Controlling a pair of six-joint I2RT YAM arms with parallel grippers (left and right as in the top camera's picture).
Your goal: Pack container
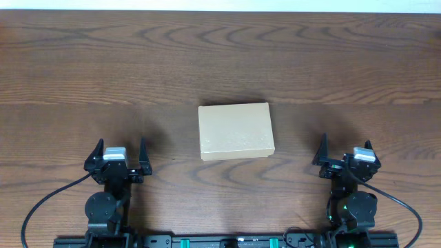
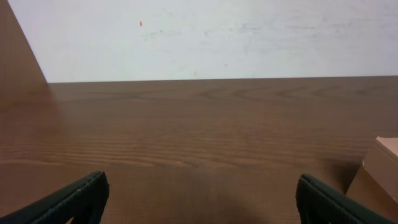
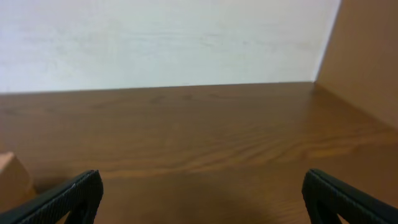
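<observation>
- A brown wooden table (image 1: 220,55) with pronounced grain is filling the overhead view and is carrying everything seen.
- A white wall (image 2: 217,37) is running along the table's far edge in both wrist views.
- The container (image 1: 236,131), a plain tan cardboard box, is sitting near the table's centre, between the two arms and slightly ahead of them. Its lid is lying flat and closed, its faces are showing no markings, and nothing is standing between it and either arm.
- The left gripper (image 1: 121,143) is resting near the front edge, well apart from the box. Its jaws are standing wide open and gripping nothing.
- The right gripper (image 1: 346,143) is mirroring it on the opposite side, also spread wide and empty.
- A black cable (image 1: 41,207) is looping from each arm's gripper towards the front edge.
- Each wrist view is catching only one corner of the box, cut off at the frame edge. The hinge side of the lid cannot be made out.
</observation>
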